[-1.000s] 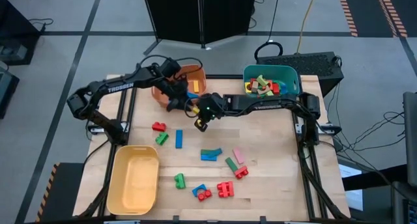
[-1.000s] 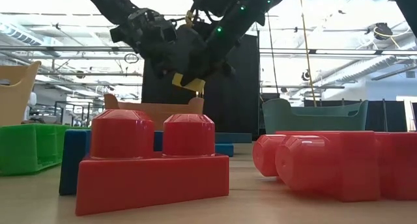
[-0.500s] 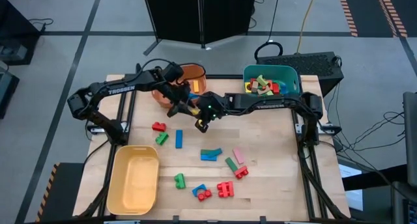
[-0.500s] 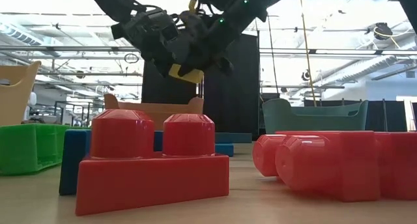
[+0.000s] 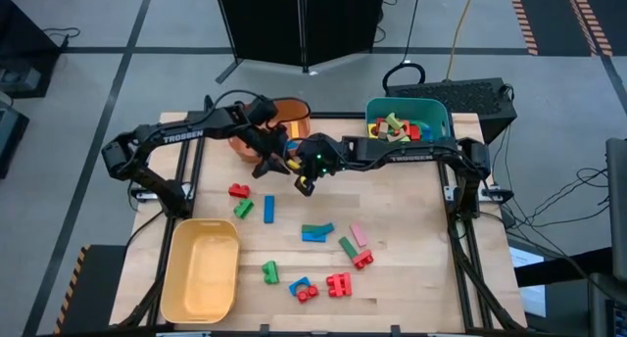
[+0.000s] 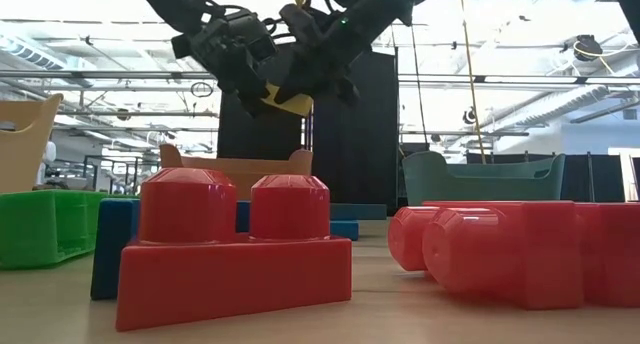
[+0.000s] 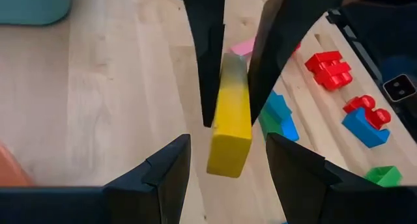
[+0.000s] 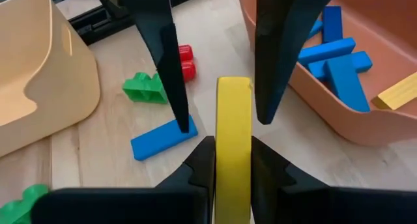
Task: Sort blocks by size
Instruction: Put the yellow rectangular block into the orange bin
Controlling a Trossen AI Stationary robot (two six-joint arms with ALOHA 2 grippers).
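Note:
A yellow bar [image 8: 233, 113] hangs in the air between my two grippers, near the orange bin [image 5: 292, 110]. My right gripper [image 8: 232, 142] is shut on one end of it. My left gripper [image 7: 227, 138] is open; its fingers stand on either side of the bar's other end [image 7: 229, 152] without touching it. The bar also shows in the low view [image 6: 290, 102] and the high view [image 5: 290, 164]. Several other blocks lie flat on the table: red [image 5: 238, 191], green [image 5: 242, 209], blue [image 5: 268, 210], pink [image 5: 359, 234]. My right gripper pinches the yellow bar between its two fingers by the long sides [image 8: 233, 160] at one end. The bar runs on straight out past the fingertips, along the fingers. It is lifted clear of the table and tilted, as the low view shows.
The orange bin holds blue bars [image 8: 335, 55] and a yellow one [image 8: 397, 94]. A teal bin [image 5: 436, 112] with several blocks stands at the far right. A yellow bin [image 5: 201, 268] stands at the near left. Large red blocks [image 6: 235, 249] lie close before the low camera.
My right gripper has risen, and the yellow bar has gone up with it in the low view. My left gripper has turned a little but hardly moved from its place.

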